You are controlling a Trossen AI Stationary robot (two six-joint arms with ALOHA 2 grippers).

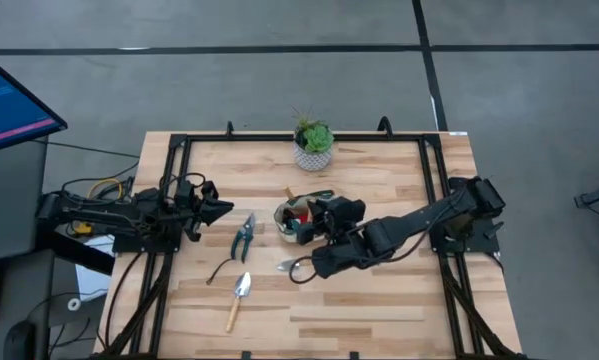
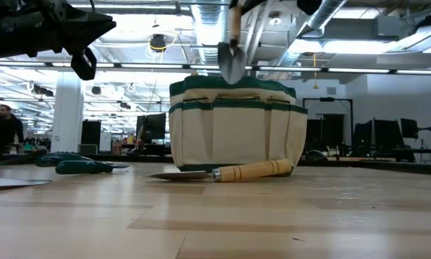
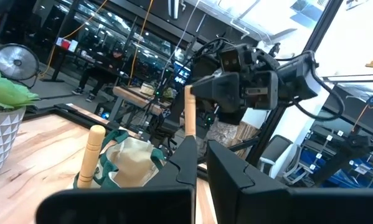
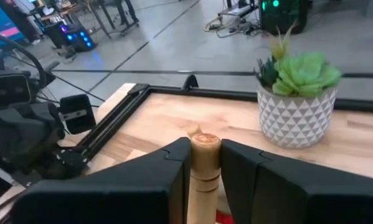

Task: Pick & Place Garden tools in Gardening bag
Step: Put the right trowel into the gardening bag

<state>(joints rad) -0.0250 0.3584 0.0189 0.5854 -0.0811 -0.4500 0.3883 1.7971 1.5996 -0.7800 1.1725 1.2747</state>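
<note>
My right gripper [image 4: 205,163] has its two fingers [image 4: 150,180] closed on the wooden handle of a trowel [image 2: 233,44], the handle end poking up between them. The trowel hangs blade-down from my grip, its silver blade just above the open mouth of the bag [image 2: 237,124], so this tool is held over the bag and not yet in it. The bag [image 1: 297,219] sits directly under my right fingers near the middle of the table [image 1: 379,300], and another wooden handle [image 3: 90,155] already stands up out of it. Beyond my right fingers stands the potted plant [image 4: 296,99] at the table's far edge. My left gripper [image 1: 215,206] hovers off to the bag's left, its fingers [image 3: 189,162] pressed shut on nothing. Just in front of my left fingers lie the shears [image 1: 244,237], with a thin black curved tool [image 1: 219,269] beside them and a second trowel [image 1: 238,298] a little nearer the front edge. A further silver-tipped tool [image 1: 288,265] lies on the wood just below my right arm, close beside the bag.
</note>
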